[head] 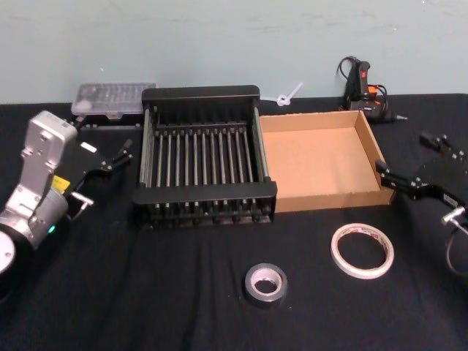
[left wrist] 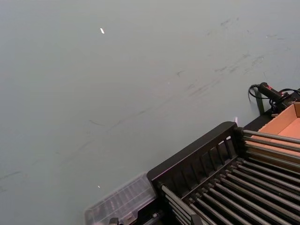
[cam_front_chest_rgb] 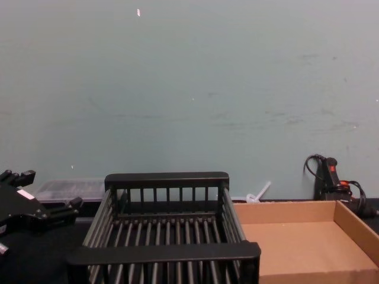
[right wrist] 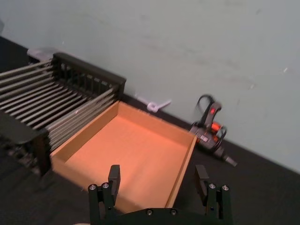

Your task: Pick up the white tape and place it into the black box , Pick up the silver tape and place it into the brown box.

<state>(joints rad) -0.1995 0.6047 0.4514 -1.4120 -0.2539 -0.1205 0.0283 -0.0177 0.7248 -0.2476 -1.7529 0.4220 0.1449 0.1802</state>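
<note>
The white tape point(head: 362, 251) lies flat on the black cloth at the front right, a thin wide ring. The silver tape point(head: 265, 284) lies to its left, nearer the front edge. Behind them stands the black box point(head: 201, 197), a slatted crate point(cam_front_chest_rgb: 166, 252) with nothing in it. The brown box point(head: 322, 199) touches its right side and is also bare inside point(right wrist: 124, 150). My left gripper point(head: 108, 139) hovers open left of the crate point(cam_front_chest_rgb: 50, 190). My right gripper point(head: 401, 152) hovers open at the cardboard tray's right wall point(right wrist: 157, 176), holding nothing.
A clear plastic case point(head: 113, 100) sits behind the crate's left corner. A black and orange glue gun point(head: 363, 88) and a white zip tie point(head: 289, 95) lie at the back by the wall. Open cloth lies around both tapes.
</note>
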